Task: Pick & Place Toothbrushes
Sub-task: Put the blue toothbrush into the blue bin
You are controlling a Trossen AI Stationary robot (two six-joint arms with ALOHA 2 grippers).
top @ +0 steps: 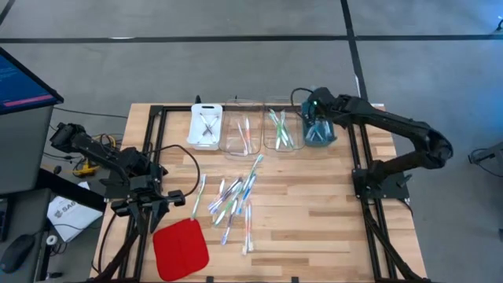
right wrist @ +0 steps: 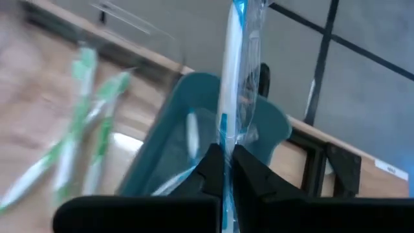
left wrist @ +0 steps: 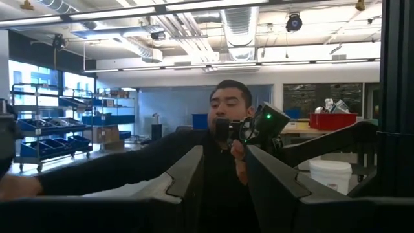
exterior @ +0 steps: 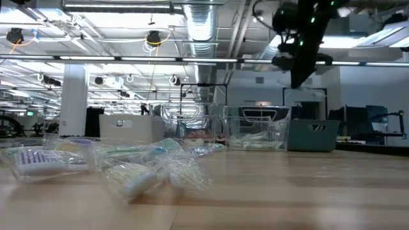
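Over the teal bin (top: 320, 132), upper right of the high view, the right tool (right wrist: 228, 169) pinches a blue-accented toothbrush (right wrist: 231, 77); the left tool (left wrist: 223, 178), lower left, stands narrowly parted.

1. Light wooden counter (top: 314, 204) with a black frame running around it.
2. Red square pad (top: 180, 248) sits at the front-left corner of the counter.
3. Four small trays in a row along the back edge: white one (top: 206, 126), two clear ones (top: 242, 134) (top: 279, 130), then a teal one (top: 319, 132).
4. A person in a dark top (left wrist: 223, 162) stands beyond the counter.
5. Monitor (top: 23, 82) off to the left, and a mouse (top: 17, 253) nearby.
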